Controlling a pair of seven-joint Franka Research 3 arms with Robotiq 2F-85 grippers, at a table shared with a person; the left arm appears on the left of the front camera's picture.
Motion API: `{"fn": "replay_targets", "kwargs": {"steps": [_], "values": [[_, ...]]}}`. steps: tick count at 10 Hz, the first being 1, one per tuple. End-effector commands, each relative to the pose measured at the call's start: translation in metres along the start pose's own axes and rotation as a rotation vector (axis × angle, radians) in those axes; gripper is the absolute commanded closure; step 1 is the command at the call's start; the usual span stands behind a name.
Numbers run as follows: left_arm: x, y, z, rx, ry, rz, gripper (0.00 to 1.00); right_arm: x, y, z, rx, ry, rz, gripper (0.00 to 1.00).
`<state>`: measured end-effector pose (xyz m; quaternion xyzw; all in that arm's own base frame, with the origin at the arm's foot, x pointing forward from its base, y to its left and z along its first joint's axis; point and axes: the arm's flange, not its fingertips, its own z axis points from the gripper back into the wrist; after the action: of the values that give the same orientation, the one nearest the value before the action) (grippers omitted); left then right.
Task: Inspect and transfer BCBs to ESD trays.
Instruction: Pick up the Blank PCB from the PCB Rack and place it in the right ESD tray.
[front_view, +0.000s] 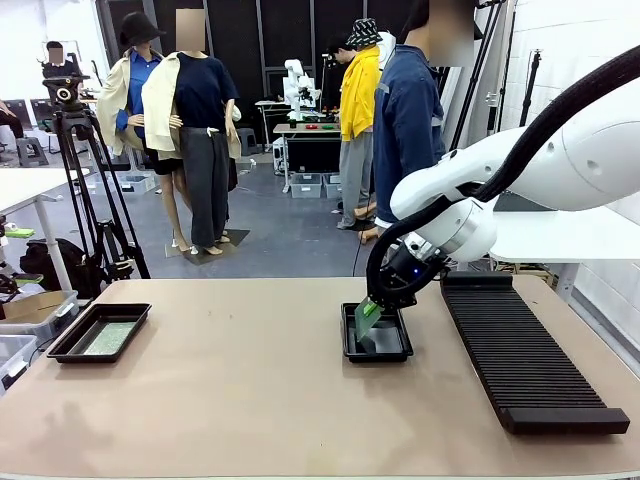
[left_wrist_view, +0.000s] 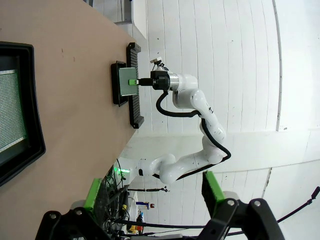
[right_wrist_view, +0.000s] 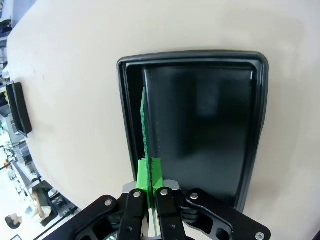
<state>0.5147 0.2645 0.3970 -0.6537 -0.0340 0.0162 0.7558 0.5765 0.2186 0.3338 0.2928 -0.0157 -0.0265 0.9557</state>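
Two shallow glossy black flared-rim trays, two thin flat green circuit boards. Lower-left tray (front_view: 65, 342) holds one board (front_view: 105, 337) lying flat. Centre tray (front_view: 380, 356) has the other board (right_wrist_view: 145, 125) on edge, pinched by the right gripper (right_wrist_view: 149, 172). Left gripper (left_wrist_view: 152, 192) gapes wide. One long ribbed black rack (front_view: 525, 350), lower right.

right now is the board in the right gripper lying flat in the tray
No, the right gripper holds the board on edge inside the tray, near one long wall, not flat on its floor.
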Motion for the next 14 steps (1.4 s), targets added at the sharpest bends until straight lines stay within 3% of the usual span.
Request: {"fn": "replay_targets", "kwargs": {"steps": [1, 14], "values": [[-0.0027, -0.001, 0.0005, 0.012, 0.015, -0.004, 0.0, 0.0096, -0.0025, -0.0043, -0.005, 0.027, 0.011, 1.0], [-0.0027, -0.001, 0.0005, 0.012, 0.015, -0.004, 0.0, 0.0053, -0.0055, -0.0065, -0.003, 0.014, -0.004, 1.0]]}}
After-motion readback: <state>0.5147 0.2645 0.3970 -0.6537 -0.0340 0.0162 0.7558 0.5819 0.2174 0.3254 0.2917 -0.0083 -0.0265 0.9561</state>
